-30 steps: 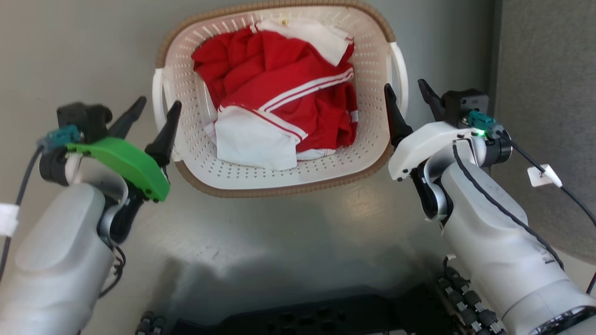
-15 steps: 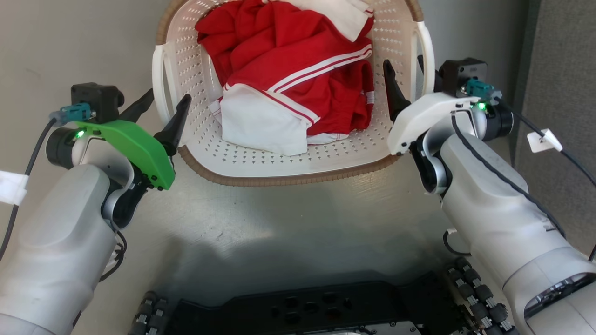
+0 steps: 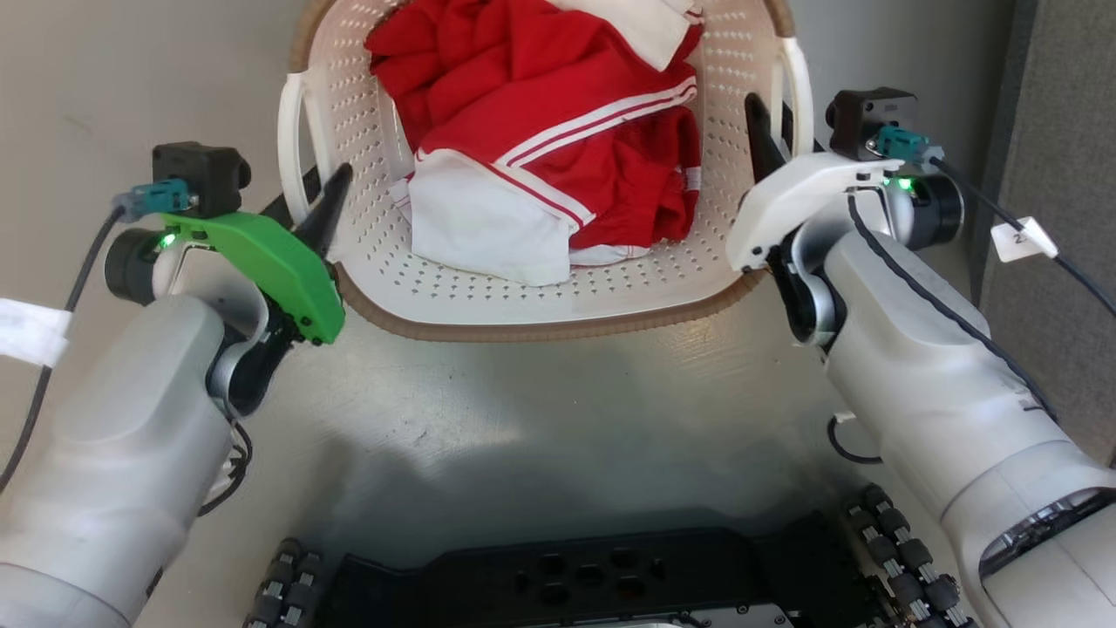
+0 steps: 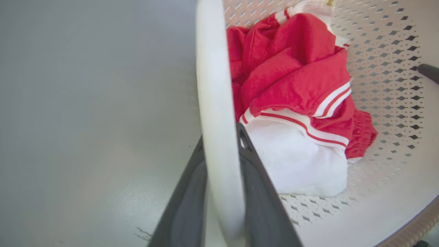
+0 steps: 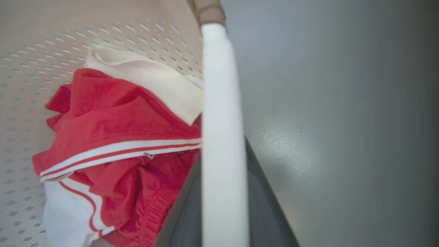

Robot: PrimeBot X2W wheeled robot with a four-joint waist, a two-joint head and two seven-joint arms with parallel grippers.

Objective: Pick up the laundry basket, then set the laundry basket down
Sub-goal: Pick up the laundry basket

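Note:
The laundry basket (image 3: pixel 558 328), cream-white and perforated with a brown rim, is at the top middle of the head view on the grey floor. It holds red and white clothes (image 3: pixel 540 96). My left gripper (image 3: pixel 309 202) is closing on the basket's left white handle (image 3: pixel 286 139). In the left wrist view the handle (image 4: pixel 216 103) runs between the two dark fingers (image 4: pixel 260 192), which are closing on it. My right gripper (image 3: pixel 774 131) is closing on the right handle (image 3: pixel 798 83). In the right wrist view that handle (image 5: pixel 219 120) is likewise between the fingers (image 5: pixel 181 212).
My dark wheeled base (image 3: pixel 575 576) lies along the bottom edge of the head view. A darker grey panel (image 3: pixel 1064 131) stands at the right, close to my right wrist. A black cable with a white tag (image 3: pixel 1020 240) hangs off that wrist.
Both grippers have moved down onto the basket's side handles and are closing on them. The head camera has shifted, so the basket shows higher in the picture.

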